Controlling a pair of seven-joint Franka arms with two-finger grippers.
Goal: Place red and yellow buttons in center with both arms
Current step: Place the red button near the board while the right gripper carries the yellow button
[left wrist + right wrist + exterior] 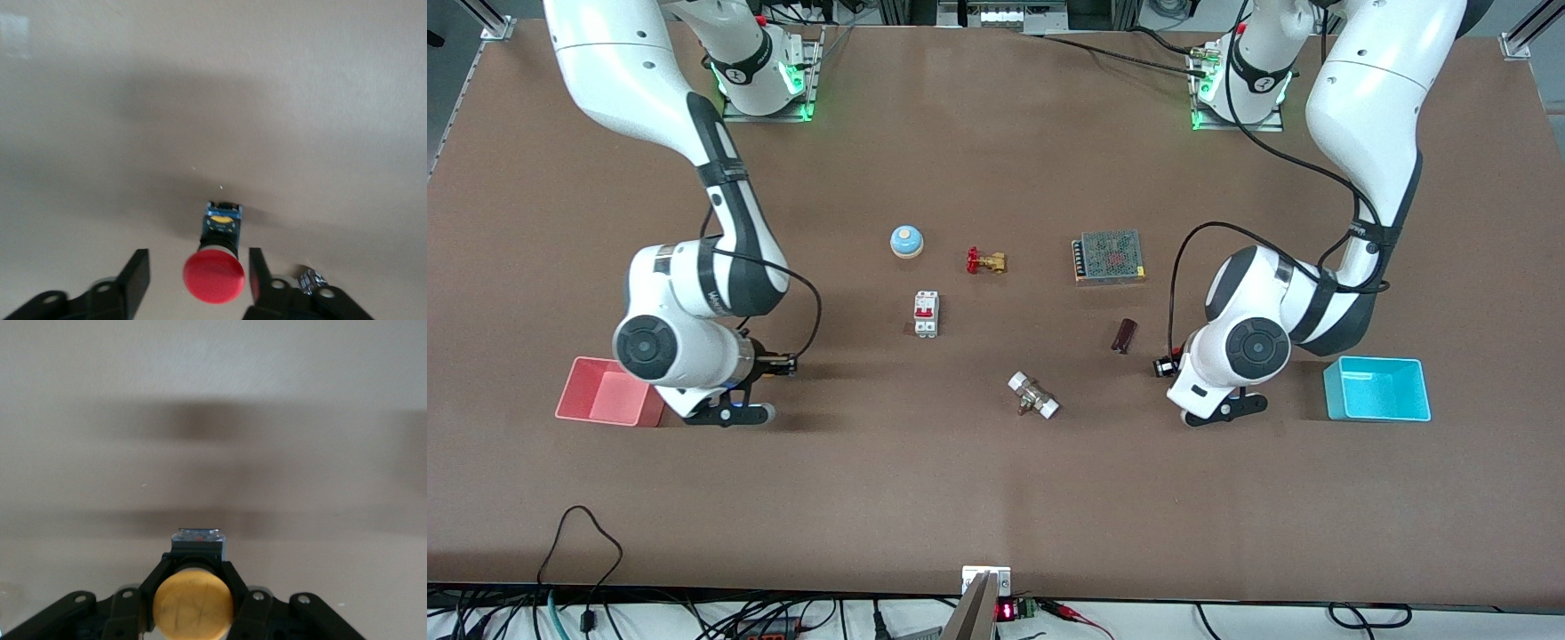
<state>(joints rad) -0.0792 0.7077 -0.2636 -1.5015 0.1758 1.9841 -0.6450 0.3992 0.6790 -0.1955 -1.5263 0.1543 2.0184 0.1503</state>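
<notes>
Straddling the red button [213, 275] with fingers spread, the left tool [199, 280] has just let go of it; it lies on the tabletop [996, 480] beside the cyan bin [1376, 388]. The right tool [193, 597] is pinching the yellow button [193, 600], beside the pink bin [605, 391].

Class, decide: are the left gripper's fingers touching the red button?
Apart. In the left wrist view, the left gripper stands open around the red button, with tabletop visible between the cap and each of the fingers.

Yellow button [193, 601] — lower edge cut off; body mostly hidden.
</notes>
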